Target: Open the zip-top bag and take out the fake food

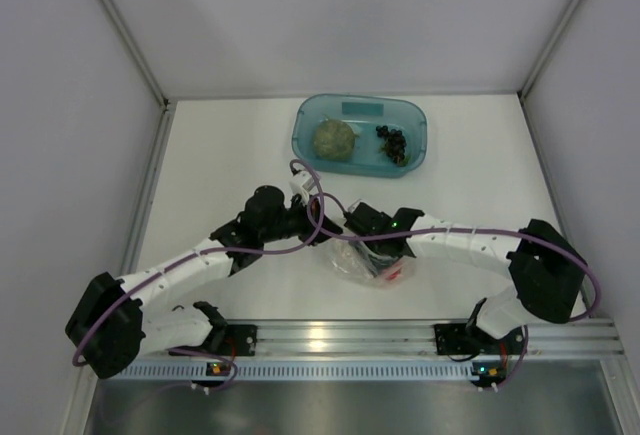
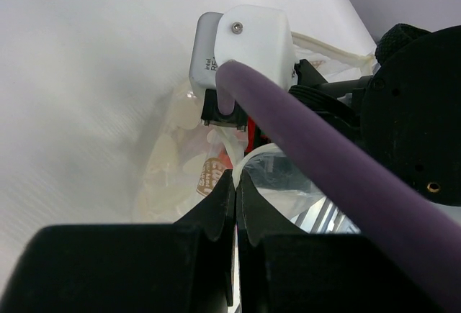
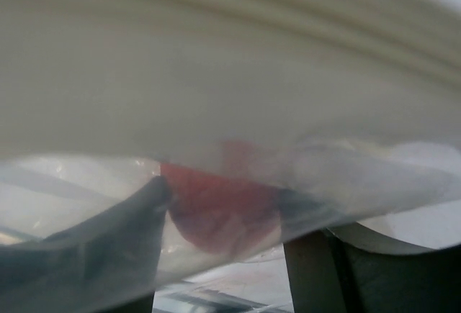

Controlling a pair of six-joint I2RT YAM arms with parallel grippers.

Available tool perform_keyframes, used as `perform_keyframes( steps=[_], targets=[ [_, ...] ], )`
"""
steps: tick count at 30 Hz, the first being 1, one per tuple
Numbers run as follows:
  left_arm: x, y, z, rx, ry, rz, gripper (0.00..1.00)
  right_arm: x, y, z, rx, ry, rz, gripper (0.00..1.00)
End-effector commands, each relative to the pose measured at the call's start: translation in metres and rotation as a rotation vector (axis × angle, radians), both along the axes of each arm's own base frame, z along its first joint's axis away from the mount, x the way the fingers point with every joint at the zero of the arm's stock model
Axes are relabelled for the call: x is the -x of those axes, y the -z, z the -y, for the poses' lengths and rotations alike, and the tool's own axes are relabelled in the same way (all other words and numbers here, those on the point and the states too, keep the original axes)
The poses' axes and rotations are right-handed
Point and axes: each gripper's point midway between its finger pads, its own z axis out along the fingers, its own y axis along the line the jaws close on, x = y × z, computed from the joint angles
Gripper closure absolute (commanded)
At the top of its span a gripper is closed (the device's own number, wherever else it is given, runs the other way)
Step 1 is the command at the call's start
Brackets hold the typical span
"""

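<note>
Two pieces out, one still bagged.
The zip-top bag [image 1: 372, 267] lies at lower centre with the red fruit [image 3: 216, 219] inside; the leafy ball [image 1: 334, 140] and grape bunch [image 1: 392, 144] sit in the teal tray [image 1: 305, 135]. The left gripper [image 2: 236, 183] pinches the bag's film; the right gripper [image 3: 225, 198] straddles the fruit, grip undetermined.

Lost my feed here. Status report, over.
Left gripper shut on zip-top bag. Right gripper straddling red fruit inside, grip unconfirmed. Leafy ball, grapes in tray.
</note>
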Motion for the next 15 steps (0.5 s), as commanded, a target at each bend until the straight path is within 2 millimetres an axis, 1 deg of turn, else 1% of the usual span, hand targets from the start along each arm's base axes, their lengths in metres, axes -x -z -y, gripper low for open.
perform_keyframes(
  steps=[1, 2, 5, 6, 9, 15],
  targets=[
    [-0.002, -0.015, 0.003, 0.04, 0.007, 0.071, 1.0, 0.002, 0.005, -0.009, -0.015, -0.019, -0.013, 0.5],
    [-0.002, -0.016, 0.002, 0.044, 0.007, 0.074, 1.0, 0.001, 0.002, -0.01, -0.023, -0.014, -0.006, 0.6],
    [-0.002, -0.017, 0.001, 0.045, 0.004, 0.076, 1.0, -0.002, -0.013, -0.014, -0.073, -0.002, 0.028, 0.69],
    [-0.002, -0.018, 0.001, 0.047, 0.004, 0.079, 1.0, -0.004, -0.021, -0.017, -0.099, 0.002, 0.044, 0.7],
    [-0.001, -0.019, 0.001, 0.051, 0.005, 0.078, 1.0, -0.004, -0.036, -0.021, -0.146, 0.005, 0.065, 0.72],
    [0.002, -0.022, 0.001, 0.059, 0.015, 0.083, 1.0, -0.004, -0.064, -0.032, -0.259, -0.002, 0.101, 0.73]
  ],
)
